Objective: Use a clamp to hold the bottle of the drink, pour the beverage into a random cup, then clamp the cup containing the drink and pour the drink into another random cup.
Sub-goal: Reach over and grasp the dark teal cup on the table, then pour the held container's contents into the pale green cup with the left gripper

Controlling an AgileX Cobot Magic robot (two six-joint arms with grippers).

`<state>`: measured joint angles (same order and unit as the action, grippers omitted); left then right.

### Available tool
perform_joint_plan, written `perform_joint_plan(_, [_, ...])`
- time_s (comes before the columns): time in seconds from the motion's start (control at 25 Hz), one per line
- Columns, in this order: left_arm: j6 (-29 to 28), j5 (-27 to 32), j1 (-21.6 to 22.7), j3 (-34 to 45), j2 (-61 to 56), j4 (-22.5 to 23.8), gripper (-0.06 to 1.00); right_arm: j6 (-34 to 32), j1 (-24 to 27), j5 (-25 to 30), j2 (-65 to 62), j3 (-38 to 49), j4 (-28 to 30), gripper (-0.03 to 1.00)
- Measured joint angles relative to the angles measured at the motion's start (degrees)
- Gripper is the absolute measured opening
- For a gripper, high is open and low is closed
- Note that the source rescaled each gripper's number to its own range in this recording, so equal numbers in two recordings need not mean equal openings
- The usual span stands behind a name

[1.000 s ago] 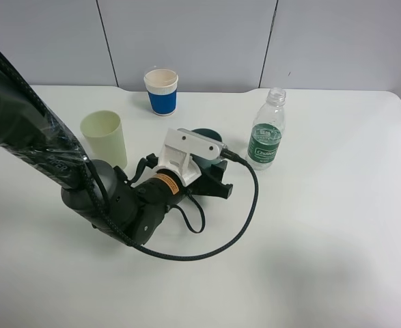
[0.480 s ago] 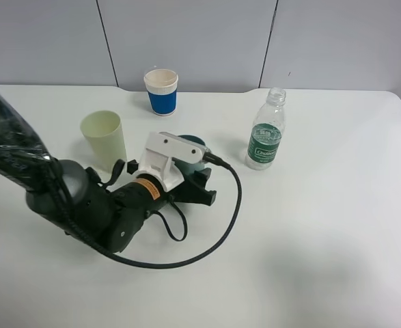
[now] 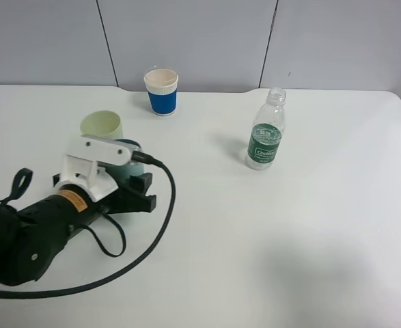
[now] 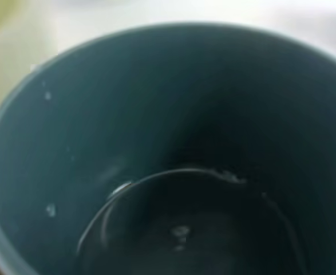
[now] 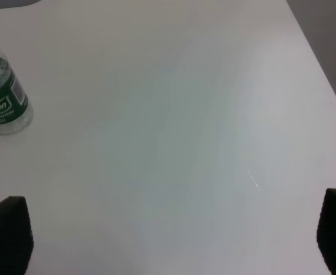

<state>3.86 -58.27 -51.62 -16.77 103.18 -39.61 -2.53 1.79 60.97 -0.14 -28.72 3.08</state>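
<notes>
A dark teal cup (image 4: 168, 160) fills the left wrist view, with droplets on its inner wall and bottom. My left gripper (image 3: 130, 186) is shut on this cup (image 3: 130, 145) at the left of the table, just in front of a pale green cup (image 3: 102, 125). The arm's white camera mount hides most of the teal cup from above. A blue paper cup (image 3: 161, 91) stands at the back. The clear bottle (image 3: 265, 133) with a green label stands uncapped right of centre. My right gripper (image 5: 170, 240) hangs open over bare table, well away from the bottle (image 5: 2, 103).
A black cable (image 3: 160, 225) loops from the left arm across the white table (image 3: 309, 239). The table's right edge (image 5: 322, 69) shows in the right wrist view. A grey panelled wall stands behind the table.
My left arm has carried the teal cup from the table's middle to the left and nearer the front, ending beside the pale green cup. The bottle and other cups stayed put.
</notes>
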Motion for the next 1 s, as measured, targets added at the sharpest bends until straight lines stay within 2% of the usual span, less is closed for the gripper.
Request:
perform_joint_plan(0.24, [2.97,-1.89,0.00,5.56,-4.72,-9.61,0.01,0.00,0.00,0.00,0.00,0.00,0.00,1.00])
perform_joint_plan(0.48, [18.02,-7.00,0.00,6.98,-7.56,-16.62,0.01,0.00,0.00,0.00,0.00,0.00,0.00,1.00])
perform_joint_plan(0.6, [21.82,-9.27,0.00,7.10,-7.88,-17.79,0.01,0.00,0.00,0.00,0.00,0.00,0.00,1.00])
perform_joint_plan(0.76, [22.17,-9.68,0.00,7.10,-7.88,-17.96,0.01,0.00,0.00,0.00,0.00,0.00,0.00,1.00])
perform_joint_plan(1.0, [17.77,-9.74,0.91,7.10,-7.93,-17.29,0.01,0.00,0.00,0.00,0.00,0.00,0.00,1.00])
